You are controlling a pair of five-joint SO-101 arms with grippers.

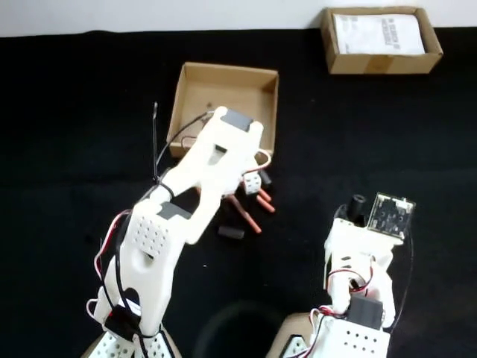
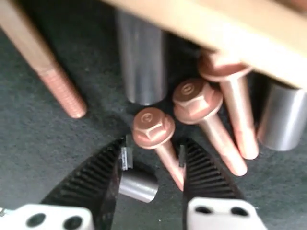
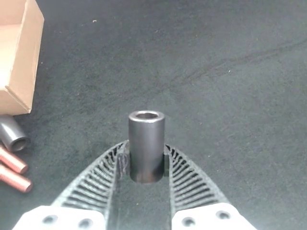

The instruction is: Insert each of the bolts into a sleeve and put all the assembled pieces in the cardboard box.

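My left gripper [image 2: 153, 148] stands open low over the black mat, just in front of the cardboard box [image 1: 223, 93]. One copper bolt [image 2: 154, 129] lies between its fingers with the head at the tips, and a short grey sleeve [image 2: 138, 186] sits deeper in the gap. Two more bolts [image 2: 208, 120] and two sleeves [image 2: 141, 62] lie by the box wall [image 2: 230, 33]. In the high view, bolts [image 1: 246, 212] and a sleeve [image 1: 231, 233] lie beside that gripper [image 1: 250, 183]. My right gripper [image 3: 146, 153] is shut on an upright grey sleeve [image 3: 146, 143], held at the right front [image 1: 358, 203].
A second cardboard box [image 1: 380, 37] with a printed sheet stands at the far right back. The right wrist view catches the box corner [image 3: 19, 57], a lying sleeve [image 3: 14, 136] and bolt ends [image 3: 14, 172]. Black mat lies open between the arms.
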